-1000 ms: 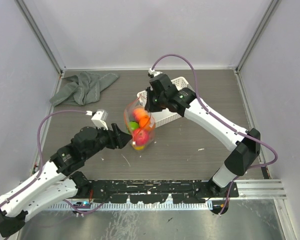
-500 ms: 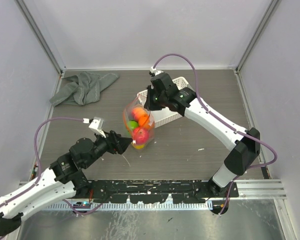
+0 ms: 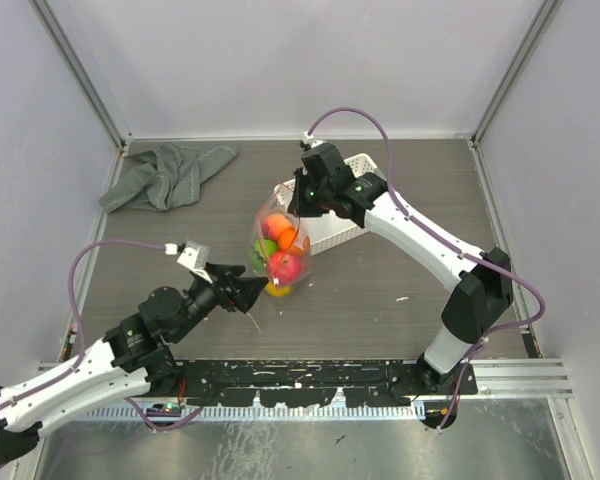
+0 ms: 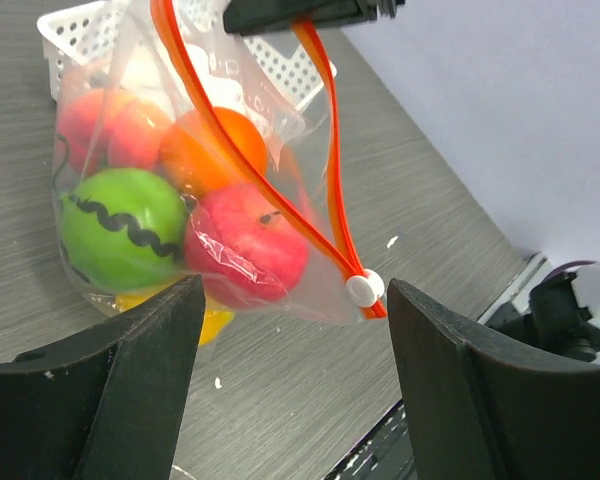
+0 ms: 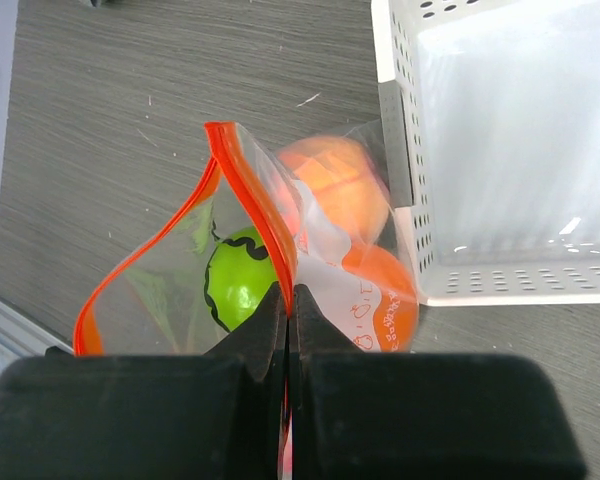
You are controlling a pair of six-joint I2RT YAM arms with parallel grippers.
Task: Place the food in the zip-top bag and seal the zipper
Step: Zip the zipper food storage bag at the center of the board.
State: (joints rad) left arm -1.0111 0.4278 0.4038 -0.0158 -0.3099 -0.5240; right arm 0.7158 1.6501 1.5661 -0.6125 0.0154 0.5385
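The zip-top bag (image 3: pixel 278 255) is thin, clear film: soft, slippery and shapeless, so it sags around its load and would crumple if pinched on the wall. The one stiff part is the zipper (image 4: pixel 334 180), the orange-red strip along the mouth, and that is the sensible place to take hold. To my eye the best purchase for closing is the small white slider (image 4: pixel 362 288) at the strip's low end. The food (image 4: pixel 245 245) inside looks light and round, likely to roll and shift the bag's weight if it is tilted.

The bag hangs just beside the near-left corner of the white lattice basket (image 3: pixel 345 200), its bottom seemingly resting on the tabletop (image 3: pixel 380 290). The right pincer (image 5: pixel 288 295) is clamped tight on the strip at the top of the mouth, on the basket side, holding the bag up. The mouth gapes in a loop away from the basket. Green, red, orange and yellow fruits crowd the bag.

The left pincer (image 4: pixel 292 295) stands with jaws wide apart, holding nothing, on the bag's far side from the basket, near the slider.
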